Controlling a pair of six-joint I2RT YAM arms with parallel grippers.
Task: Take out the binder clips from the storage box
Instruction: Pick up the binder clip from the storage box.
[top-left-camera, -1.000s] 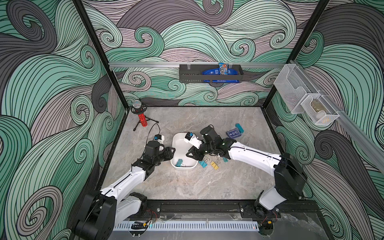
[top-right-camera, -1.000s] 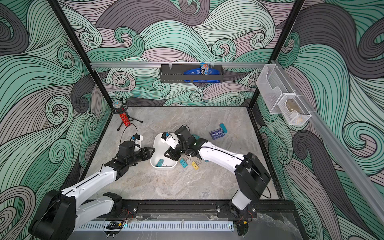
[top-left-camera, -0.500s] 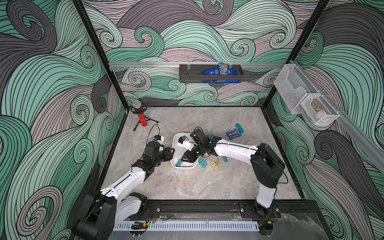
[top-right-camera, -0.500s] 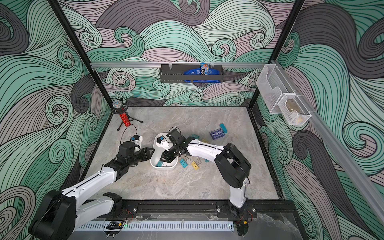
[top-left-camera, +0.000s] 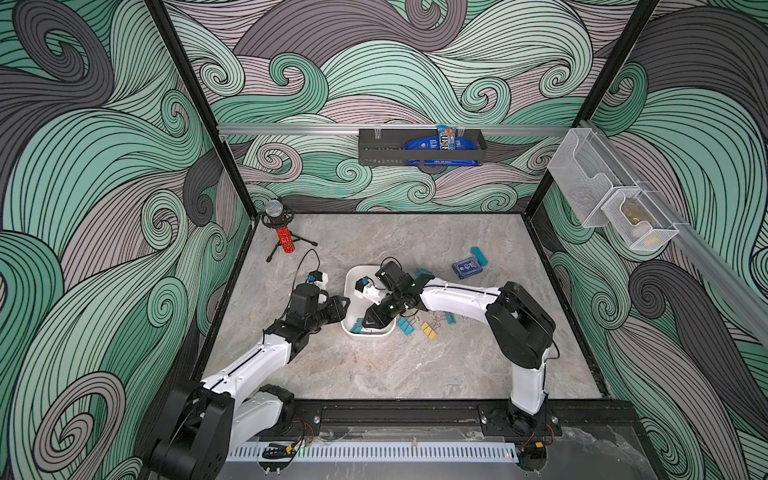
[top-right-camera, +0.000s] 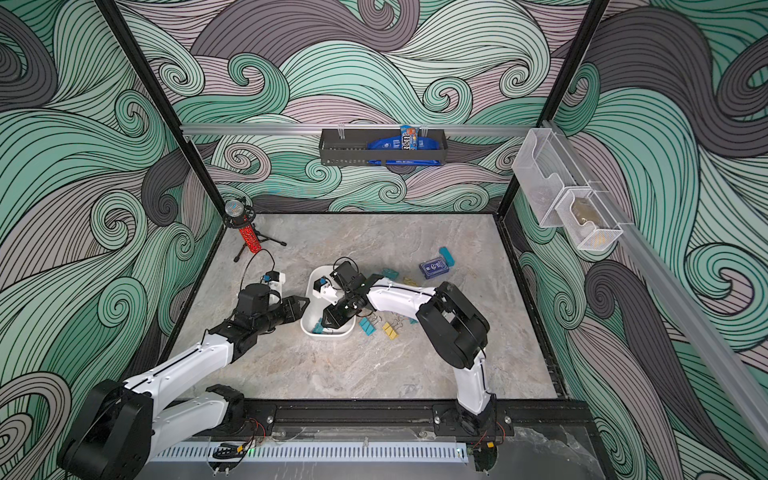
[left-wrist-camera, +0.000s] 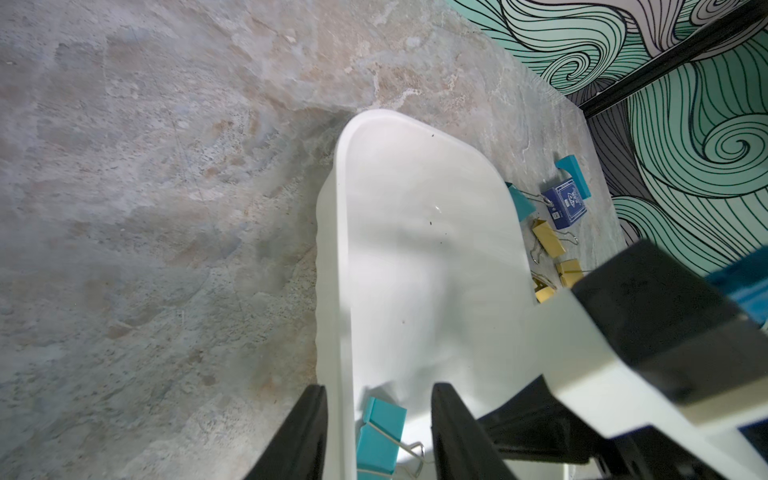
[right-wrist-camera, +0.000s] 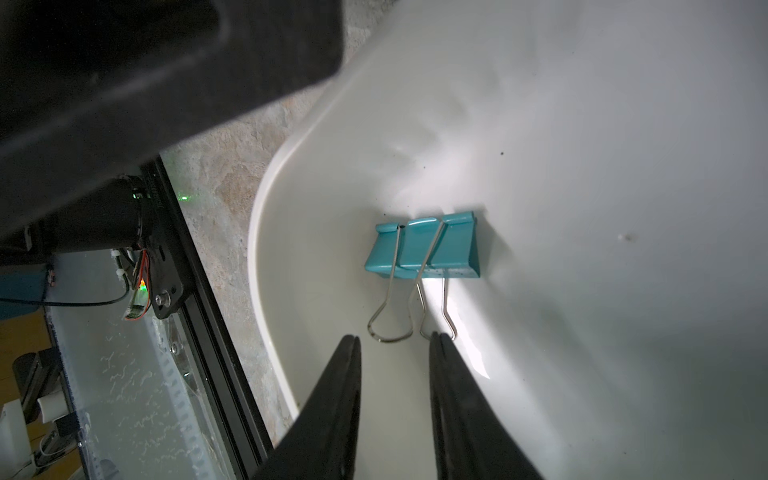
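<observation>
The white storage box (top-left-camera: 367, 333) (top-right-camera: 328, 333) sits mid-table. One teal binder clip (top-left-camera: 357, 326) (right-wrist-camera: 424, 245) lies inside at its near end, also seen in the left wrist view (left-wrist-camera: 380, 432). My right gripper (top-left-camera: 368, 321) (right-wrist-camera: 394, 337) reaches into the box, open with a narrow gap. Its tips stop just short of the clip's wire handles, and nothing is between them. My left gripper (top-left-camera: 343, 301) (left-wrist-camera: 379, 388) is open and straddles the box's left wall, one finger outside and one inside. Several binder clips, teal (top-left-camera: 405, 326) and yellow (top-left-camera: 428, 331), lie on the table right of the box.
A dark blue card box (top-left-camera: 467, 266) and a teal block (top-left-camera: 478, 253) lie at the back right. A small red tripod stand (top-left-camera: 282, 239) is at the back left. A black rack (top-left-camera: 419, 147) and white mesh baskets (top-left-camera: 602, 199) hang on the walls.
My right gripper has swung left and down into the near end of the storage box, toward the teal clip, with its jaws slightly narrower. The left arm has not moved.
</observation>
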